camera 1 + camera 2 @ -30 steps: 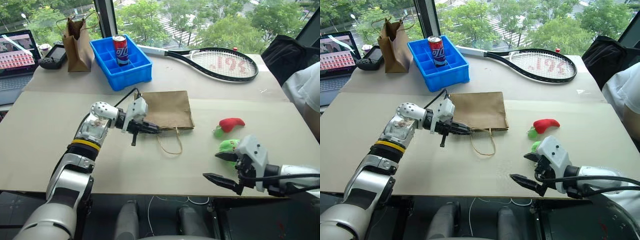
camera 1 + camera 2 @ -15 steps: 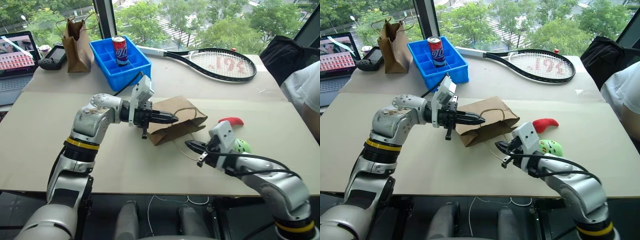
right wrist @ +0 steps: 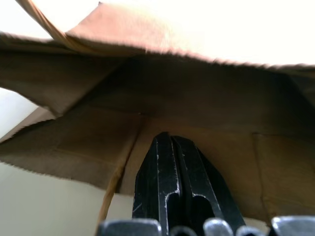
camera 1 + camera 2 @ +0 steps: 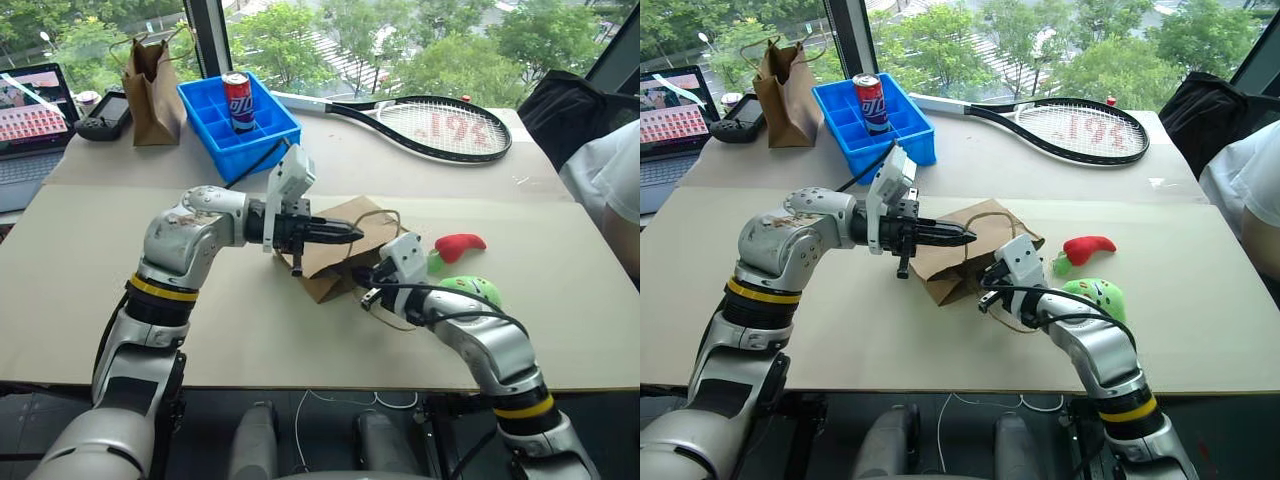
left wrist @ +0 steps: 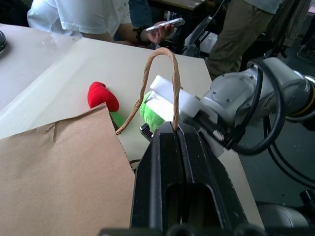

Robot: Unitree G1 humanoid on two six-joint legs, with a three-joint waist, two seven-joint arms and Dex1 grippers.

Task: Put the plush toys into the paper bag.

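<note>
The light brown paper bag (image 4: 335,262) lies on its side in the middle of the table, mouth toward my right arm. My left gripper (image 4: 352,232) is shut on the bag's upper cord handle (image 5: 160,73), and holds the upper edge up off the table. My right gripper (image 4: 368,292) is shut, its fingers (image 3: 170,187) reaching into the bag's mouth over the lower wall. Both plush toys lie on the table just right of the bag: the red chili one (image 4: 460,245) farther back, the green rounded one (image 4: 472,290) nearer, beside my right forearm.
At the back left stand a darker, taller paper bag (image 4: 152,85) and a blue tray (image 4: 262,150) holding a soda can (image 4: 238,100). A tennis racket (image 4: 440,125) lies at the back. A laptop (image 4: 35,110) and a controller (image 4: 105,112) are far left. A person (image 4: 612,180) sits at the right.
My left gripper raised the bag's upper edge, so the flat bag now gapes. My right gripper shut and swung from the front right edge, past the green toy, into the bag's mouth.
</note>
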